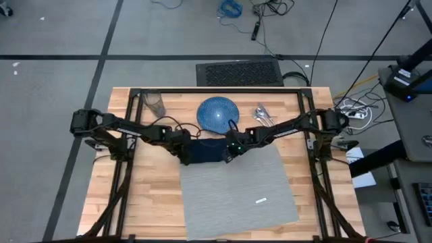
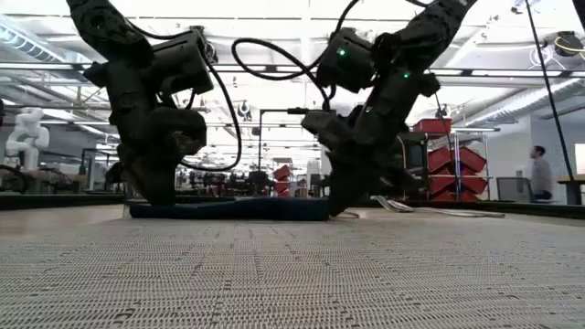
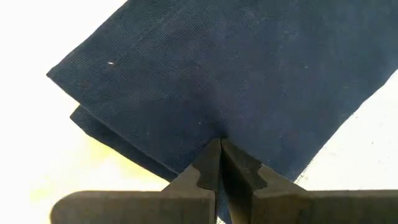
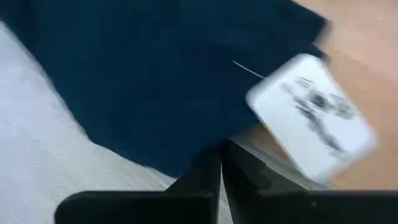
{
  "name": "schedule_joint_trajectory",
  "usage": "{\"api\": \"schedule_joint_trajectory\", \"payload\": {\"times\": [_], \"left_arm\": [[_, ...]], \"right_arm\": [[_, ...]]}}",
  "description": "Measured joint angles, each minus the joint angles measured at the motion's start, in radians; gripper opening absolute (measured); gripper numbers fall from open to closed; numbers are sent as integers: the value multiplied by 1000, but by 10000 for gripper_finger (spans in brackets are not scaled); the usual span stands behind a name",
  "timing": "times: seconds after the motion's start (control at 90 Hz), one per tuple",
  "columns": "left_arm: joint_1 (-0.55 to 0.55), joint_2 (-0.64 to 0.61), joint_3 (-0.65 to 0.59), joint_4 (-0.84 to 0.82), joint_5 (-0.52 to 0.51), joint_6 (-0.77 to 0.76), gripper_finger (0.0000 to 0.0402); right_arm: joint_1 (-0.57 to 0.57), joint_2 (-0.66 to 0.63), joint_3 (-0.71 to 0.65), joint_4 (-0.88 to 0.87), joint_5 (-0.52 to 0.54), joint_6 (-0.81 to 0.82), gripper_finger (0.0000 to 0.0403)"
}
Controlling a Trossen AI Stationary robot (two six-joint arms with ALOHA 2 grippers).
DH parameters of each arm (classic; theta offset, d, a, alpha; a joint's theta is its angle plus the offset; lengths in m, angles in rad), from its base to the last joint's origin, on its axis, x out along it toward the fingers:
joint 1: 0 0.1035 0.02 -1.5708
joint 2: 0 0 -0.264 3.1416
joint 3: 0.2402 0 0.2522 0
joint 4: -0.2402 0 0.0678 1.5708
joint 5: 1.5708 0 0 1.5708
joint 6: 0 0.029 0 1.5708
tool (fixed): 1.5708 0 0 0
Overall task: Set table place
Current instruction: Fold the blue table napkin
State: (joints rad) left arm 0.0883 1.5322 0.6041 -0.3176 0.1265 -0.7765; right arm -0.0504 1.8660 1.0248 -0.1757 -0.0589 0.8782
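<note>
1. On the table (image 1: 135, 202), a top of pale wooden planks inside a black metal frame, my two dark arms meet at the middle over a navy cloth napkin (image 1: 204, 152).
2. My left gripper (image 1: 183, 156) has its fingers pressed together on the napkin's edge; the left wrist view shows the tips pinching the finely woven, folded cloth (image 3: 217, 81), a second layer peeking out below the top one.
3. My right gripper (image 1: 229, 154) is likewise clamped on the napkin's opposite edge, its fingers meeting at the dark fabric (image 4: 155, 81).
4. The napkin lies flat and low, straddling the far edge of the grey woven placemat (image 1: 236, 192), whose coarse ribbed weave fills the low view's foreground (image 2: 292, 274).
5. Beyond the napkin sits the round blue speckled plate (image 1: 217, 113) on bare wood.
6. A clear glass (image 1: 155, 104) stands near the far left corner; silver cutlery (image 1: 263, 116) lies bunched to the plate's right.
7. A small white rectangular tag (image 1: 260, 200) rests on the placemat.
</note>
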Motion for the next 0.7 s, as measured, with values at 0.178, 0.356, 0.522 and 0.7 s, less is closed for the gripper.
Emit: {"api": "schedule_joint_trajectory", "payload": {"times": [0.178, 0.356, 0.522, 0.7], "left_arm": [[-4, 0, 0, -2, -3, 0, 0], [-4, 0, 0, -2, -4, 1, 0], [-4, 0, 0, -2, -5, 5, 0], [-4, 0, 0, -2, -6, 6, 0]], "right_arm": [[2, -10, 0, 175, -83, -24, 0], [57, -124, 2, 231, -21, -65, 0], [68, -136, 1, 101, 31, -54, 0], [67, -136, 0, 11, 72, -44, 0]]}}
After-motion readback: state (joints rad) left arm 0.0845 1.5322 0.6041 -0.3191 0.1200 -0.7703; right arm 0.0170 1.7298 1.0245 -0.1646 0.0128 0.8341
